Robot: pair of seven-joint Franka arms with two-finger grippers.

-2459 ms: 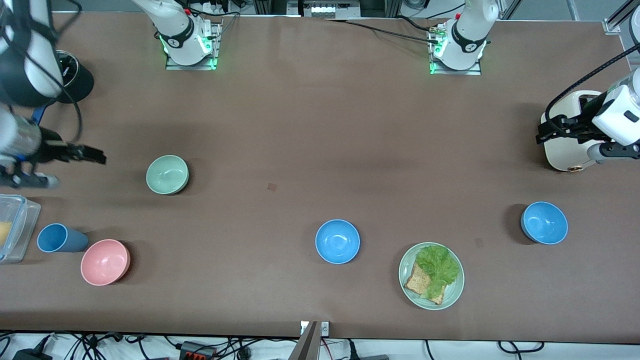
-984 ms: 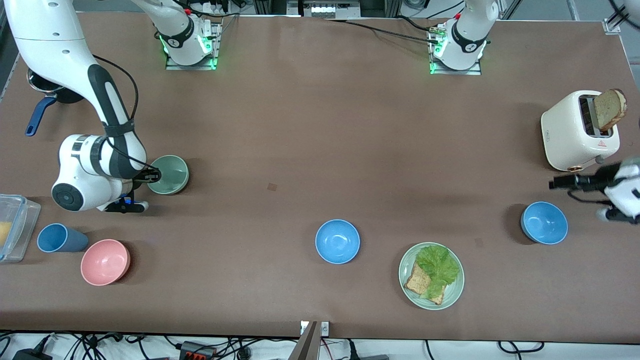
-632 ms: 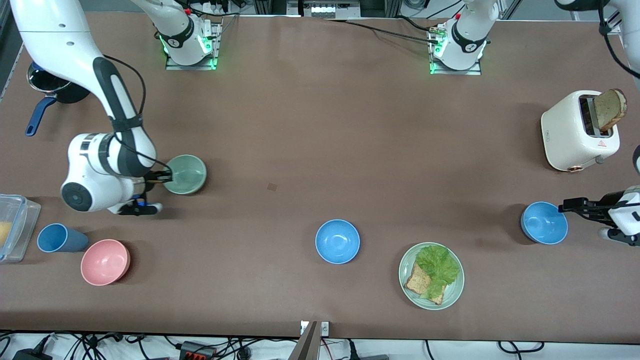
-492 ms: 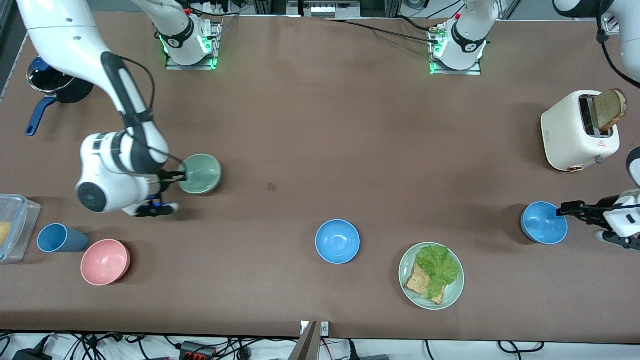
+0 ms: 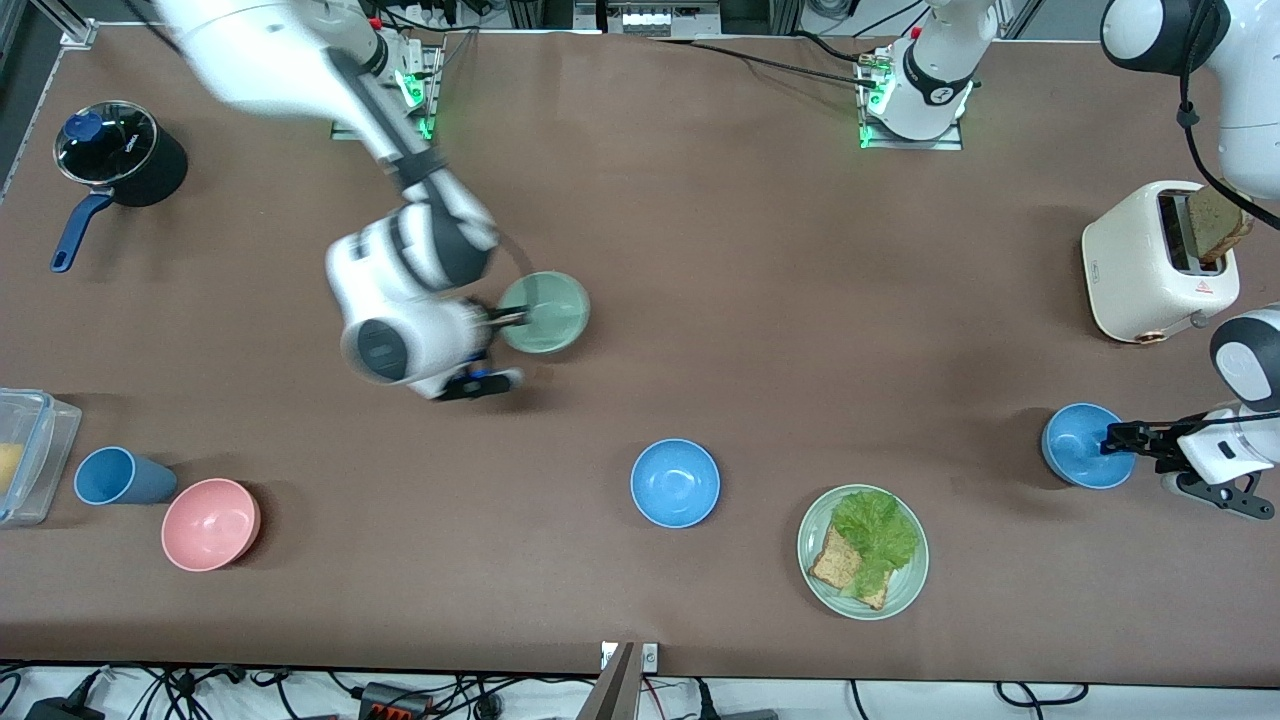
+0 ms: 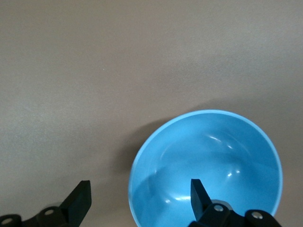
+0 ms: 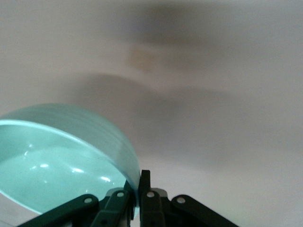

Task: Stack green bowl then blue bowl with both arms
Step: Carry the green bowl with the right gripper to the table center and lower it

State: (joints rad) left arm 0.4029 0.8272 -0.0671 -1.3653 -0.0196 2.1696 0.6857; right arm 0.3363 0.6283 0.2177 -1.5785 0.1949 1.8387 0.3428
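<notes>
Here the right gripper (image 5: 512,318) is clamped on the green bowl's (image 5: 545,312) rim, holding it above the table (image 5: 700,250). The left gripper (image 5: 1112,440), fingers spread, straddles the rim of the blue bowl (image 5: 1080,447).

A pink bowl (image 5: 211,524) sits just beside a blue cup (image 5: 120,476); a toaster (image 5: 1158,262) holds bread (image 5: 1217,220).

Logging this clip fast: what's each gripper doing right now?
Right gripper: shut on the green bowl, in the air.
Left gripper: open, straddling the blue bowl rim.

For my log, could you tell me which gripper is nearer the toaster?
Left. The left gripper is at a blue bowl near the toaster; the right gripper holds the green bowl mid-table.
</notes>
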